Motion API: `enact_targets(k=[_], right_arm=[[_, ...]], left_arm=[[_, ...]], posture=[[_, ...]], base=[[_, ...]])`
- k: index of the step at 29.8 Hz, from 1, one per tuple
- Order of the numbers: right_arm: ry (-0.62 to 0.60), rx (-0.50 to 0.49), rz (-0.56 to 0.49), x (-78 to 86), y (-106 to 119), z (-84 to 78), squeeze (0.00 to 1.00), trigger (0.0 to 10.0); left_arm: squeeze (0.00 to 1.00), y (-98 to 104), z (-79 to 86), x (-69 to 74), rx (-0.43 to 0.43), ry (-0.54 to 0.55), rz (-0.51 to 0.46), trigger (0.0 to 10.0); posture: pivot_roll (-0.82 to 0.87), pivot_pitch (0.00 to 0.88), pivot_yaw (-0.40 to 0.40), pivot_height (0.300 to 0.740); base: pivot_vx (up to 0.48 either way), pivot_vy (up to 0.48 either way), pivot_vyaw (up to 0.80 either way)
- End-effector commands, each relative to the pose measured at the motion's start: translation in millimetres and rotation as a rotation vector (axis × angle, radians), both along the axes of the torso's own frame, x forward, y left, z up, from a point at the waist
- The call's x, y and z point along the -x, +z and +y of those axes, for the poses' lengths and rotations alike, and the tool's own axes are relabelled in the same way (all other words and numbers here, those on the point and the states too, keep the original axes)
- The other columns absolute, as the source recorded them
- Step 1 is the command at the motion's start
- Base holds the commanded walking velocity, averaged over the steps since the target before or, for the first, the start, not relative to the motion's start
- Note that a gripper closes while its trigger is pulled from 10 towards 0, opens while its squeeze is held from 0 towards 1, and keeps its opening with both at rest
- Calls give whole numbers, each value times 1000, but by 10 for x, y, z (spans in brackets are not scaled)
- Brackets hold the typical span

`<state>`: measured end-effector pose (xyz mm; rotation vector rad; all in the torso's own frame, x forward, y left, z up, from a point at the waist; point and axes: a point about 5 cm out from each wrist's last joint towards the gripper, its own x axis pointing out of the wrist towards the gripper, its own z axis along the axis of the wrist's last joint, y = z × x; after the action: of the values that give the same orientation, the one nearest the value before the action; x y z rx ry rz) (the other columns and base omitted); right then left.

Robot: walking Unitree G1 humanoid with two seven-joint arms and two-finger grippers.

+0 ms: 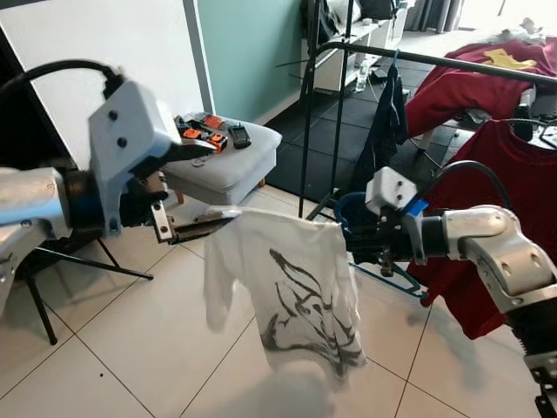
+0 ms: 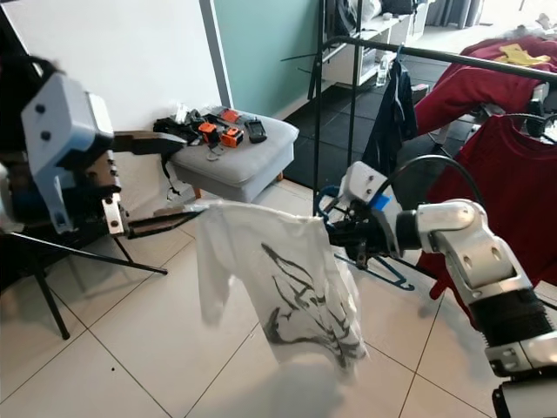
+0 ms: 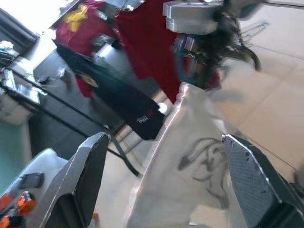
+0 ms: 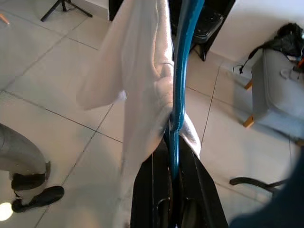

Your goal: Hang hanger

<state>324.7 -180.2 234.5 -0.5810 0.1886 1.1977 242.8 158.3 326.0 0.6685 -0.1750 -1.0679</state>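
Note:
A white T-shirt (image 1: 296,296) with a black drawing hangs on a blue hanger (image 4: 183,61) over the tiled floor. My right gripper (image 1: 361,239) is shut on the hanger at the shirt's right shoulder; the blue bar runs between its fingers (image 4: 152,190). My left gripper (image 1: 222,181) is open at the shirt's other shoulder, with its lower finger (image 1: 204,226) touching the cloth and its upper finger well above it. Behind stands a black clothes rack whose rail (image 1: 452,65) runs across the upper right.
Red shirts (image 1: 513,174) and a dark garment (image 1: 387,122) hang on the rack. A grey ottoman (image 1: 226,165) with orange and black items sits at the back left. Tripod legs (image 1: 87,261) spread on the floor at left. A person's shoe (image 4: 38,197) stands on the tiles.

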Motion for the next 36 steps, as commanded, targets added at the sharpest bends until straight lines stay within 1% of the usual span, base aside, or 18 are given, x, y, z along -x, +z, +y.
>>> enact_targets(k=[1, 2, 3, 4, 5, 7, 9, 11, 13, 15, 20, 23, 28, 29, 31, 32, 34, 36], right_arm=[[58, 14, -52, -19, 90, 129, 0, 10000], [83, 21, -65, -28, 110, 191, 0, 10000], [83, 21, -65, -28, 110, 191, 0, 10000], [110, 26, -75, -31, 136, 243, 0, 10000], [110, 26, -75, -31, 136, 243, 0, 10000], [157, 28, -98, -34, 198, 346, 0, 10000], [157, 28, -98, -34, 198, 346, 0, 10000], [195, 25, -110, -20, 235, 421, 0, 10000], [195, 25, -110, -20, 235, 421, 0, 10000], [239, 18, -113, 14, 251, 501, 0, 10000], [291, 12, -111, 55, 241, 602, 0, 10000], [309, 11, -109, 69, 227, 638, 0, 10000], [334, -16, -116, 94, 266, 698, 0, 10000], [337, -18, -119, 100, 272, 703, 0, 10000], [339, -19, -120, 103, 275, 705, 0, 10000], [341, -19, -122, 112, 278, 708, 0, 10000], [346, -22, -123, 125, 285, 709, 0, 10000], [351, -24, -124, 138, 293, 711, 0, 10000]], left_arm=[[0, -50, -63, 6, -75, -58, 30, 10000], [0, -113, -118, 5, -134, -99, 51, 10000], [0, -113, -118, 5, -134, -99, 51, 10000], [0, -174, -153, -8, -184, -121, 71, 10000], [0, -174, -153, -8, -184, -121, 71, 10000], [0, -286, -212, -93, -255, -117, 87, 10000], [0, -286, -212, -93, -255, -117, 87, 10000], [0, -325, -248, -185, -265, -82, 78, 10000], [0, -325, -248, -185, -265, -82, 78, 10000], [0, -313, -256, -244, -244, -46, 60, 10000], [0, -255, -258, -322, -194, -16, 44, 10000], [0, -264, -256, -339, -206, -11, 59, 10000], [0, -438, -222, -352, -257, 3, 129, 10000], [0, -485, -229, -334, -265, -11, 154, 3647], [0, -513, -235, -319, -269, -21, 170, 3647], [0, -555, -237, -302, -277, -29, 189, 510], [0, -603, -230, -301, -288, -26, 206, 627], [0, -641, -220, -305, -300, -20, 217, 392]], posture=[[-49, 15, 44, 740], [-48, 11, 45, 740], [-48, 11, 45, 740], [-50, 8, 48, 740], [-50, 8, 48, 740], [-55, 6, 55, 740], [-55, 6, 55, 740], [-58, 7, 57, 740], [-58, 7, 57, 740], [-58, 7, 59, 740], [-56, 6, 57, 740], [-51, 8, 57, 740], [-51, 8, 59, 740], [-53, 8, 60, 740], [-53, 8, 60, 740], [-54, 9, 61, 740], [-55, 9, 62, 740], [-55, 9, 63, 740]], base=[[0, 0, 0], [0, 0, 0], [0, 0, 0], [0, 0, 0], [0, 0, 0], [0, 0, 0], [0, 0, 0], [0, 0, 0], [0, 0, 0], [0, 0, 0], [0, 0, 0], [0, 0, 0], [0, 0, 0], [0, 0, 0], [0, 0, 0], [0, 0, 0], [0, 0, 0], [0, 0, 0]])
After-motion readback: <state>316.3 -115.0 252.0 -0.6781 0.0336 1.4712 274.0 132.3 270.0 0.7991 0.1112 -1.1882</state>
